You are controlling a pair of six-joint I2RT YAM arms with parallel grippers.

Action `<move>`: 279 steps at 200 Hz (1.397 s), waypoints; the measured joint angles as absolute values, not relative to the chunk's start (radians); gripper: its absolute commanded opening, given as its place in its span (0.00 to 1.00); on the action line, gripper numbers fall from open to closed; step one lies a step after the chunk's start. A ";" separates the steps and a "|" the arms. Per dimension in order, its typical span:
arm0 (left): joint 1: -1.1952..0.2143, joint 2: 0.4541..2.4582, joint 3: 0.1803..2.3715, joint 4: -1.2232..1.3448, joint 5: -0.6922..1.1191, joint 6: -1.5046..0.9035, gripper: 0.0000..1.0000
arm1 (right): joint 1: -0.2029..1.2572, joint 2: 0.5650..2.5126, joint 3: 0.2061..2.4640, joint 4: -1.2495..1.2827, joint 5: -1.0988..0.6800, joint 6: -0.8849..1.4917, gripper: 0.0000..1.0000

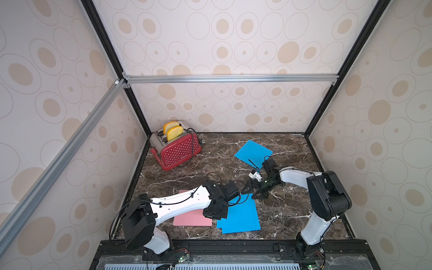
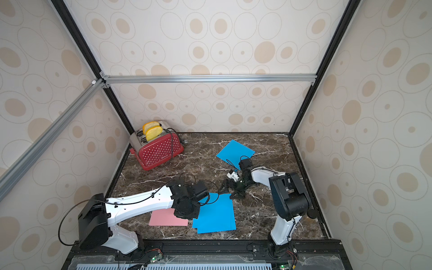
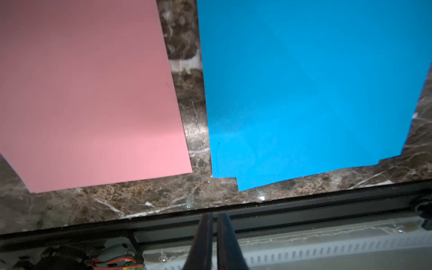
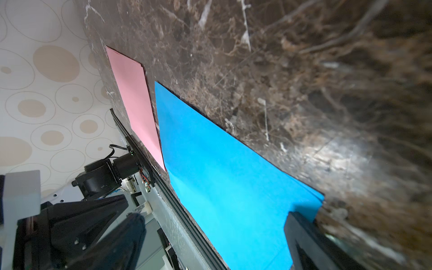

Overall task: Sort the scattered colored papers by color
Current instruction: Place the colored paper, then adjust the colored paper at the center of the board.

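Note:
A pale pink paper (image 1: pixel 191 218) lies flat near the table's front edge. Just right of it sits a stack of sky blue papers (image 1: pixel 240 215), their edges slightly offset. Another blue paper (image 1: pixel 253 152) lies alone toward the back right. My left gripper (image 3: pixel 215 217) hovers above the gap between the pink paper (image 3: pixel 88 93) and the blue stack (image 3: pixel 304 93); it is shut and holds nothing. My right gripper (image 1: pixel 254 192) is open at the blue stack's far right corner. In the right wrist view one finger (image 4: pixel 301 231) rests by that corner of the blue stack (image 4: pixel 222 175).
A red toaster (image 1: pixel 180 152) with two slices of toast stands at the back left of the dark marble table (image 1: pixel 292 210). Patterned walls close in three sides. A black rail (image 1: pixel 233 245) runs along the front edge. The two wrists sit close together mid-table.

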State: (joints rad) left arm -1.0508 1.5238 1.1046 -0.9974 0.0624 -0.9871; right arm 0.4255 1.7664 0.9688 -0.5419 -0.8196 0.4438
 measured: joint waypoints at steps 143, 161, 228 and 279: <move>-1.051 1.702 1.020 -0.794 -0.117 -0.944 0.00 | 0.426 1.654 1.078 -0.784 -0.625 0.348 1.00; -1.051 1.702 1.000 -0.789 -0.120 -0.934 0.00 | 0.426 1.589 1.014 -0.825 -0.606 0.351 1.00; -1.050 1.699 0.972 -0.762 -0.120 -0.879 0.00 | 0.445 1.546 0.878 -0.905 -0.600 0.393 0.89; -1.047 1.687 0.959 -0.739 -0.108 -0.851 0.00 | 0.463 1.600 0.805 -0.838 -0.619 0.436 0.63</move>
